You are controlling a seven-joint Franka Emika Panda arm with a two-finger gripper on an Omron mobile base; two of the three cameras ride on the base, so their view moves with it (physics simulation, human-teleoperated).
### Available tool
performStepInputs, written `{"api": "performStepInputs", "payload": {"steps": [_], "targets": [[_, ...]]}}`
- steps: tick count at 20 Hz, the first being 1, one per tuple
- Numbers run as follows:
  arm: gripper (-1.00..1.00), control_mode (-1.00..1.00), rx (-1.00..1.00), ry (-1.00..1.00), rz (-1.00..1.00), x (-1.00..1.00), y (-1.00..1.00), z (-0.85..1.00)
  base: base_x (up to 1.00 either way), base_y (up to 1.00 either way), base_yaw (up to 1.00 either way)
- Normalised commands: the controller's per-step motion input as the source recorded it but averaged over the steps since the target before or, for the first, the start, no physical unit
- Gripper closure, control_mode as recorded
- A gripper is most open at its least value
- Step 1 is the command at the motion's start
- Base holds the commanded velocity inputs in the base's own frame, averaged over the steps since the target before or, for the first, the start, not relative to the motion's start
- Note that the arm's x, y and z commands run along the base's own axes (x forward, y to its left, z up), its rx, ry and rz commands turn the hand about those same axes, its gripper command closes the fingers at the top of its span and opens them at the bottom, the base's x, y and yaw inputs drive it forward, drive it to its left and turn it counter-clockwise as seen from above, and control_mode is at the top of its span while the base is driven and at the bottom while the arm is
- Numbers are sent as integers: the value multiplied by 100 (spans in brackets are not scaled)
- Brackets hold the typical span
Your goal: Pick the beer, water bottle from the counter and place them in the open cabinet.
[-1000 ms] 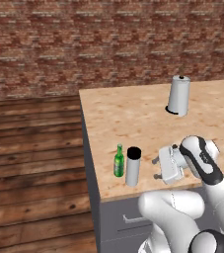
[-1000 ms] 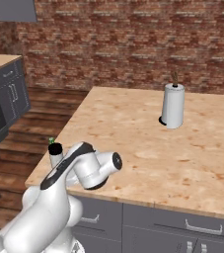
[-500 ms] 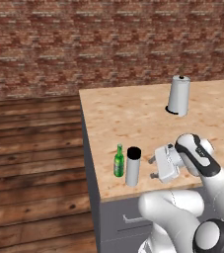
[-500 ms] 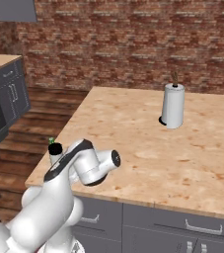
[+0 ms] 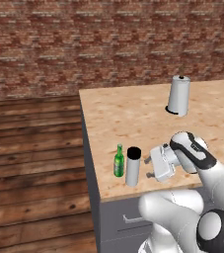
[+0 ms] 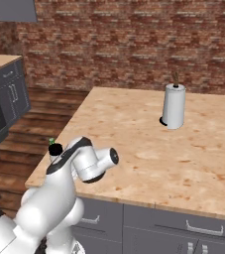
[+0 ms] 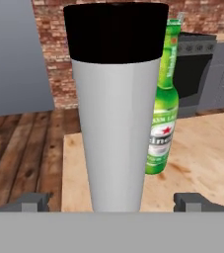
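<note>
Step in hand: we judge this to be the approach to the water bottle (image 5: pixel 132 166), with no grasp made yet.

Change in the last second: in the left base view the gripper (image 5: pixel 151 168) has eased toward the water bottle and now sits just beside it; the bottles have not shifted.

Fingers: spread wide apart, holding nothing. In the hand view one fingertip (image 7: pixel 33 201) shows on each side of the grey cylinder's base, with clear gaps between them and it.

Water bottle position: upright on the table (image 5: pixel 133 116), near its front left corner, close to the front edge. In the hand view it stands centred ahead of the hand.

Beer position: the beer (image 5: pixel 119 161) stands upright just beside the water bottle, on its side nearer the table's left edge. We cannot tell whether the two touch.

Other items: a paper-towel roll (image 5: pixel 178 96) stands well apart, toward the back of the table.

Open cabinet: we cannot identify it with certainty from these views.

Meaning for the task: the hand is lined up, so we expect closing on the cylinder to come next; neither bottle has been placed.

Risk: the beer is close enough that a push forward could knock it.
</note>
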Motion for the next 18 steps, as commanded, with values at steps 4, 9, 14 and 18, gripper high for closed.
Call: {"api": "performStepInputs", "payload": {"steps": [4, 9, 14, 18], "targets": [[-100, -100, 0, 0, -1, 0, 26, -28, 0, 0, 0], [-100, -100, 0, 0, -1, 0, 28, -30, 0, 0, 0], [-100, -100, 1, 0, 0, 0, 23, -21, 0, 0, 0], [-100, -100, 2, 0, 0, 0, 22, -21, 0, 0, 0]]}}
